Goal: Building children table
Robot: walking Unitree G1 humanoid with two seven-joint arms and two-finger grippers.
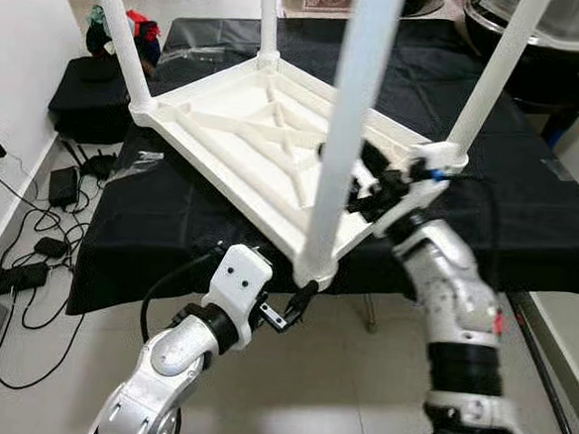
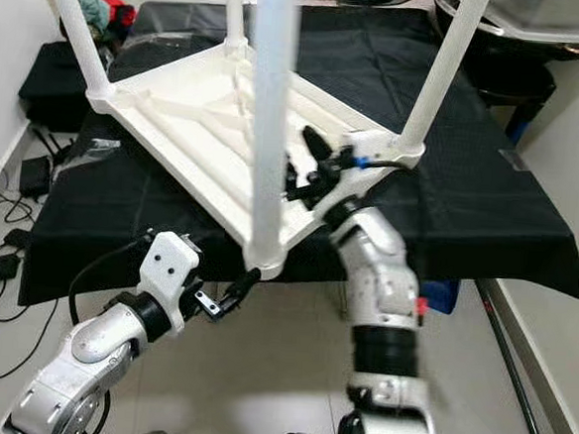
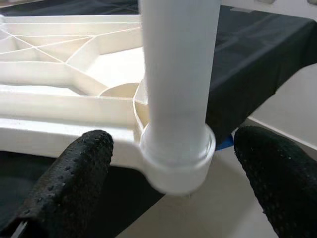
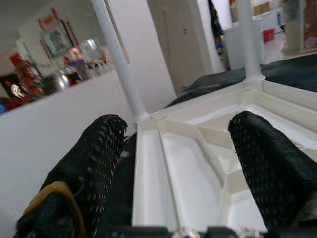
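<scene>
White plastic children's table [image 1: 265,136] lies upside down, centre frame, on the black cloth-covered table [image 1: 528,224], all four legs pointing up. Left gripper [image 1: 296,304] sits low centre, just under the near corner socket, fingers [image 3: 74,173] spread either side of the near leg [image 1: 348,122], not touching it. Right gripper [image 2: 308,169] sits mid-frame over the right edge of the ribbed underside, fingers [image 4: 270,163] spread, holding nothing. Cables and adapters [image 1: 46,220] lie on the floor, left edge.

Pale tiled floor [image 1: 348,380], white wall [image 1: 11,78], tangled black cables [image 1: 30,229].
</scene>
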